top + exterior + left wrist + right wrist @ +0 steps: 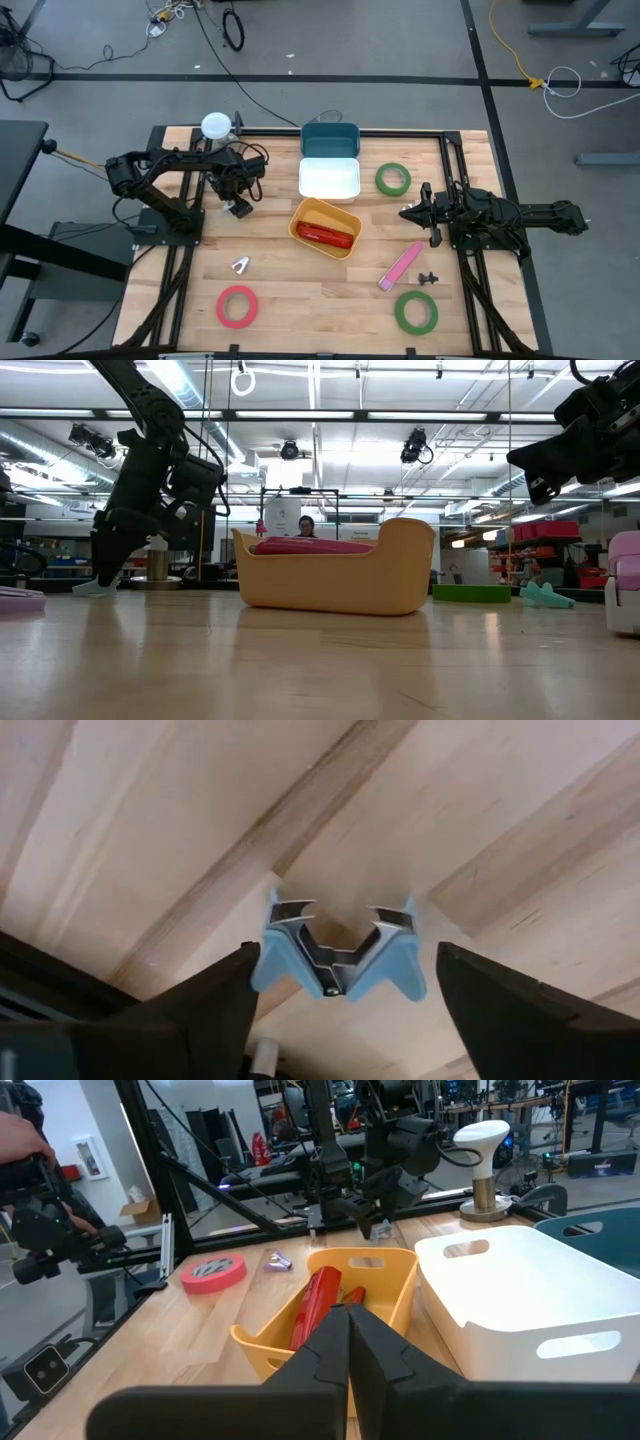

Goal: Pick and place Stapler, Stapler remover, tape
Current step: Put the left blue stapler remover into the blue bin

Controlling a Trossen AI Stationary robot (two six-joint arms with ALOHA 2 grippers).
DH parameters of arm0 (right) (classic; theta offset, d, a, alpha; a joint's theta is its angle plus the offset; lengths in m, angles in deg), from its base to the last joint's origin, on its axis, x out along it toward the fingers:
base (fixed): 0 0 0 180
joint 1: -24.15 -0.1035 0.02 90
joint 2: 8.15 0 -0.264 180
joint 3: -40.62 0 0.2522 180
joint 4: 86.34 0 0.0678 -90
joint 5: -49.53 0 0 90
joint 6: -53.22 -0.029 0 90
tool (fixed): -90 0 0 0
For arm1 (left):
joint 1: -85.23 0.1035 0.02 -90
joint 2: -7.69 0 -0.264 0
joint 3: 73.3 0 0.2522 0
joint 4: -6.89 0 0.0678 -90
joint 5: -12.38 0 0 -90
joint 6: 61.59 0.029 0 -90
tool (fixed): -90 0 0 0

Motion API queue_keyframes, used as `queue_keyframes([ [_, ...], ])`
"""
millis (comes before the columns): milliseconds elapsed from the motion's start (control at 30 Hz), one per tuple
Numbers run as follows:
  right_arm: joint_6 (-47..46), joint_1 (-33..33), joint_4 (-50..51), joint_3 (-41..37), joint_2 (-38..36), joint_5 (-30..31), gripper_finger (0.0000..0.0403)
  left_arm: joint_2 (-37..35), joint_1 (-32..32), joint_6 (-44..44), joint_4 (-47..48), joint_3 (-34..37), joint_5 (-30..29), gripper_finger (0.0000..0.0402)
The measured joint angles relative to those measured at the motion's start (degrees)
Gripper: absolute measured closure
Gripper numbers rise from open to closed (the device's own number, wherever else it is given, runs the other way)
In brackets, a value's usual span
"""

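Wooden table [300, 285] — blue staple remover [340, 948] between wide-open left hand [340, 985] fingers, ungripped.

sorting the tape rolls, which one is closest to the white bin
The green roll just right of the white bin. The other green roll and the red roll both lie far from it, along the table's near edge.
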Motion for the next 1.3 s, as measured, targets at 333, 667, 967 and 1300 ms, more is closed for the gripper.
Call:
queue_keyframes([
  [333,0.0,0.0,0.0,0.0,0.0,0.0,0.0396,0.0,0.0,0.4,0.0,0.0,-0.4,0.0183],
  [667,0.0,0.0,0.0,0.0,0.0,0.0,0.0396,0.0,0.0,0.5,0.0,0.0,-0.4,0.0235],
  [967,0.0,0.0,0.0,0.0,0.0,0.0,0.0396,0.0,0.0,0.5,0.0,0.0,-0.4,0.0260],
  [1300,0.0,0.0,0.0,0.0,0.0,0.0,0.0396,0.0,0.0,2.2,2.8,-3.3,-0.1,0.0261],
])
